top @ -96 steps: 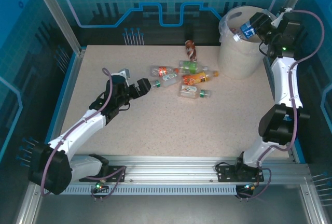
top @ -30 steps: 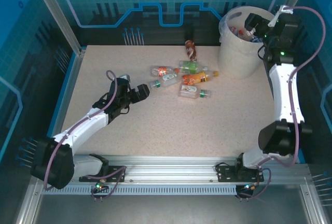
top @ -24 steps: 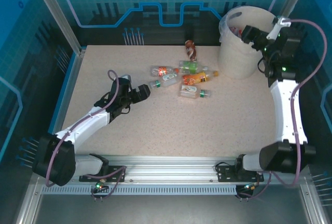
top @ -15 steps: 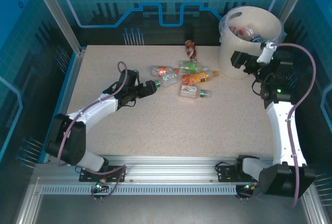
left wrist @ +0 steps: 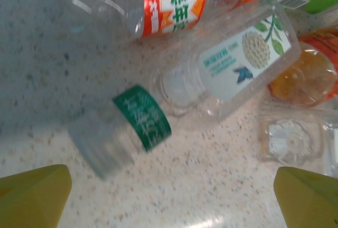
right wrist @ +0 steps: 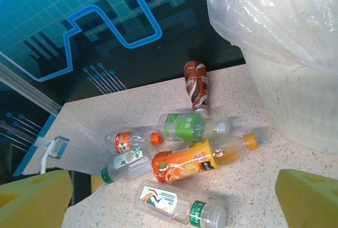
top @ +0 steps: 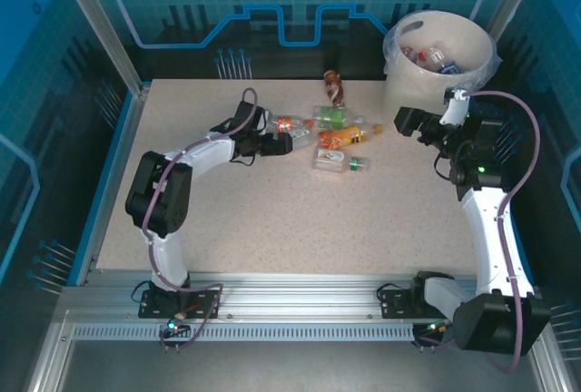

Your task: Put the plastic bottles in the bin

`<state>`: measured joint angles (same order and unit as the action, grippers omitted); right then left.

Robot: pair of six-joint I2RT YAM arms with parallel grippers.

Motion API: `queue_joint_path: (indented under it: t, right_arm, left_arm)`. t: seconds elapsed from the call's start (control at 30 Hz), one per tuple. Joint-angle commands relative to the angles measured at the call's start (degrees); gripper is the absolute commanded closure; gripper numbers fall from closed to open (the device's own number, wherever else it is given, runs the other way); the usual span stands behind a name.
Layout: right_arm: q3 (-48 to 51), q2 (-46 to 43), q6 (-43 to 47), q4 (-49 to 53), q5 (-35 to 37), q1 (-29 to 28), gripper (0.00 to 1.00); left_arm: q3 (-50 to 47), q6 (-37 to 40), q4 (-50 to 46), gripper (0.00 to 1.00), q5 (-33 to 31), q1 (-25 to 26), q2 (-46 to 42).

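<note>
Several plastic bottles lie in a cluster at mid-table: one with an orange-red label, a white-labelled one with a green cap band, a green-labelled one, an orange one and a second white-labelled one. A brown bottle lies behind them. My left gripper is open at the cluster's left edge. The green-banded bottle lies just ahead of its yellow fingertips. My right gripper hangs open beside the bin, facing the cluster. The bin holds other bottles.
The cream bin, lined with a clear bag, stands at the table's back right corner. A blue-patterned wall closes the back. Aluminium frame posts stand at the corners. Bare speckled tabletop stretches in front of the bottles.
The right gripper let a blue-labelled bottle go into the bin, then came down and left in front of it. The left arm swung forward up to the bottle cluster.
</note>
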<state>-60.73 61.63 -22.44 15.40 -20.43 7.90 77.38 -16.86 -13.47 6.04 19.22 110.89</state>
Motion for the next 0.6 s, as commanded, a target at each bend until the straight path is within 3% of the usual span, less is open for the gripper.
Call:
queue_joint_path:
  t: [0.0, 0.37, 0.57]
  right_arm:
    - [-0.2, -0.5, 0.2, -0.4, -1.2, -0.7, 0.0]
    - [-0.5, -0.8, 0.7, 0.6, -0.4, -0.7, 0.0]
    - [-0.6, -0.7, 0.6, 0.5, -0.6, -0.8, 0.0]
  left_arm:
    - [5.4, 7.9, -4.1, 0.01, -2.8, -0.6, 3.6]
    - [9.9, 18.8, -9.4, 0.16, 2.5, -0.1, 8.8]
    - [10.3, 20.3, -12.1, 0.25, -2.2, 2.2, 9.1]
